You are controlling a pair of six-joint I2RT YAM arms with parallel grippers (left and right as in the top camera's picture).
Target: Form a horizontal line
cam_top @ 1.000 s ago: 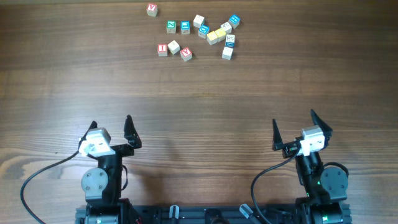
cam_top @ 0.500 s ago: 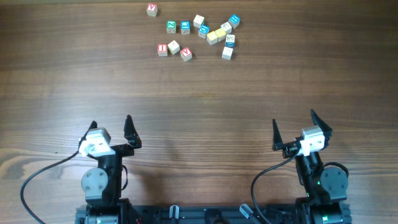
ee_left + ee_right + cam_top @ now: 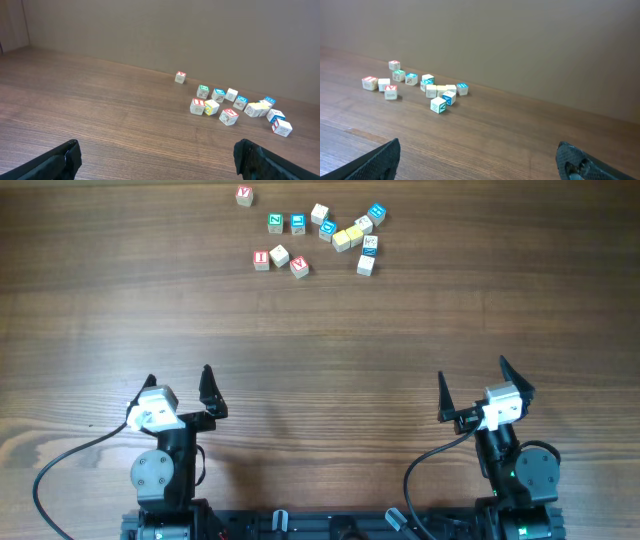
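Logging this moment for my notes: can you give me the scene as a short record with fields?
surface: wooden table
objects: letter cubes, loosely clustered at the far side
stray: red-lettered cube, apart, far left of cluster
line: not yet formed
left gripper: open, empty, far from cubes
right gripper: open, empty, far from cubes

Soft, uneven light covers the table (image 3: 330, 330). The cubes (image 3: 342, 240) cast only short, faint shadows. Overhead is sharp; in both wrist views the near dark fingertips (image 3: 57, 161) look fairly sharp.
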